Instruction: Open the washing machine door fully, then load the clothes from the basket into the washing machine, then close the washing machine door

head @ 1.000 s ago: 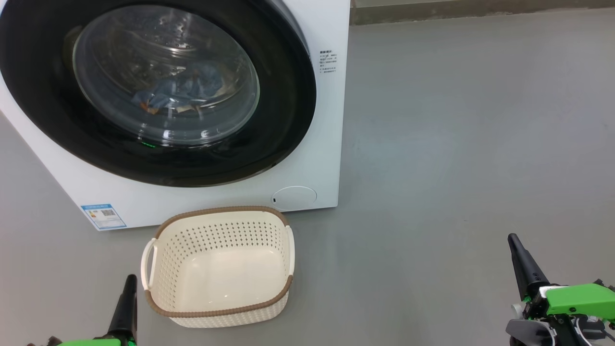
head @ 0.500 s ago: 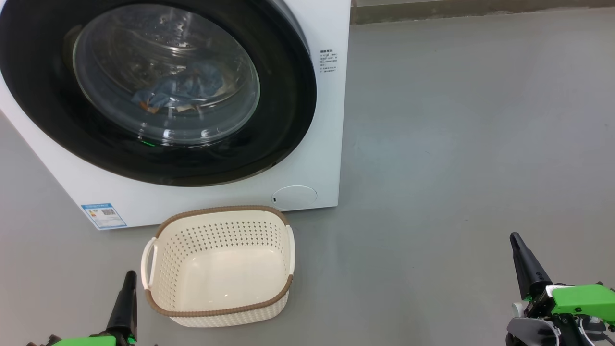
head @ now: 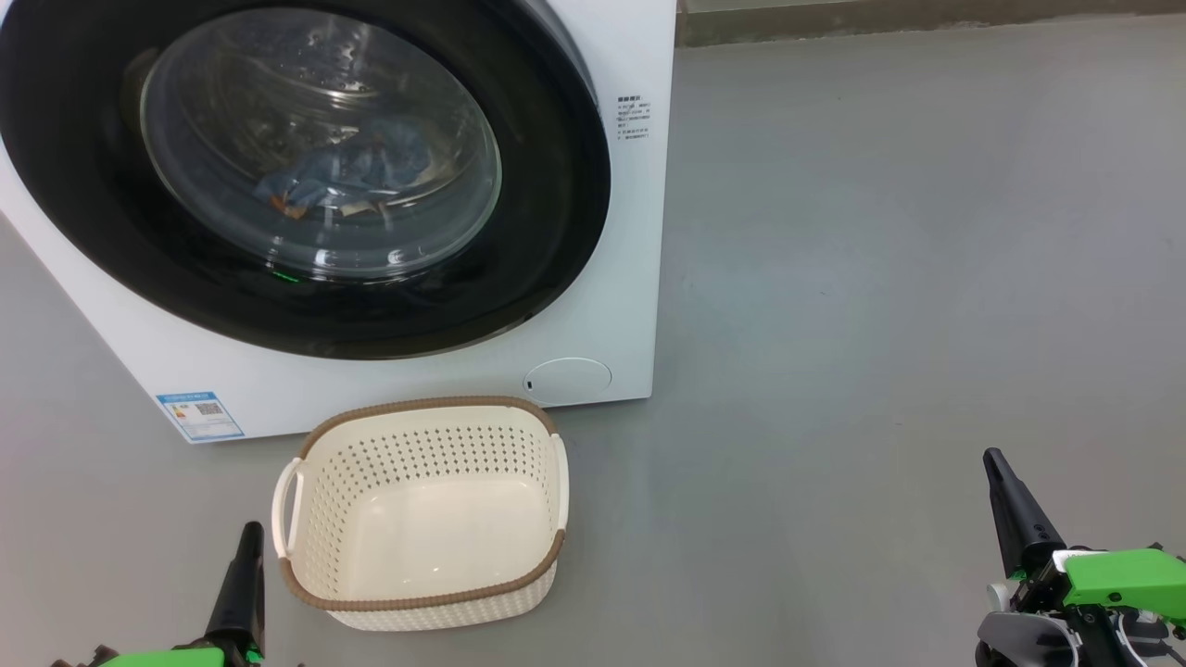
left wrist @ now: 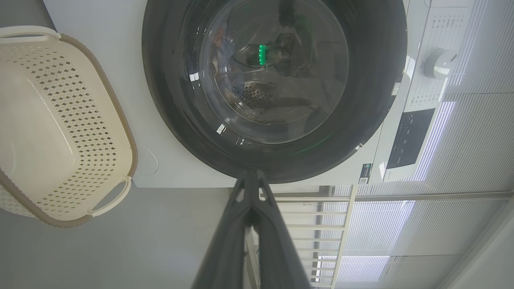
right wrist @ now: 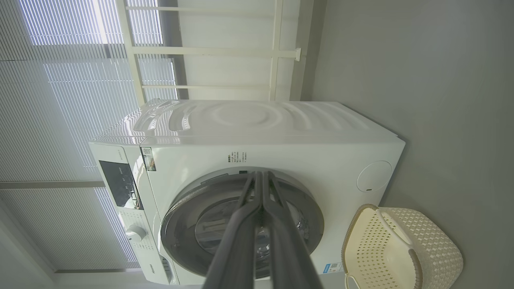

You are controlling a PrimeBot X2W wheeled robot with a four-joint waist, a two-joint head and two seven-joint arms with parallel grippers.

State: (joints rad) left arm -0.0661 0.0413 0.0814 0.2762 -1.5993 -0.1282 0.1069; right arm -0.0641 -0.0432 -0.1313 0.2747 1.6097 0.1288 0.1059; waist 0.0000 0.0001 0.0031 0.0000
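Grey floor [head: 880,278] ahead of left gripper [head: 249,532] and right gripper [head: 992,457], each pressed together; blinds [right wrist: 60,100] beyond washing machine [right wrist: 281,156].

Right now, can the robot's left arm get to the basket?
Probably yes. The left tool, shut, hangs close beside the basket, and nothing stands between them.

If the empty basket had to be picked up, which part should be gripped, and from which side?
Probably the white loop handle on the basket's left end, approached from the left: it stands off the wall, leaving a finger gap, and the left gripper sits beside it.
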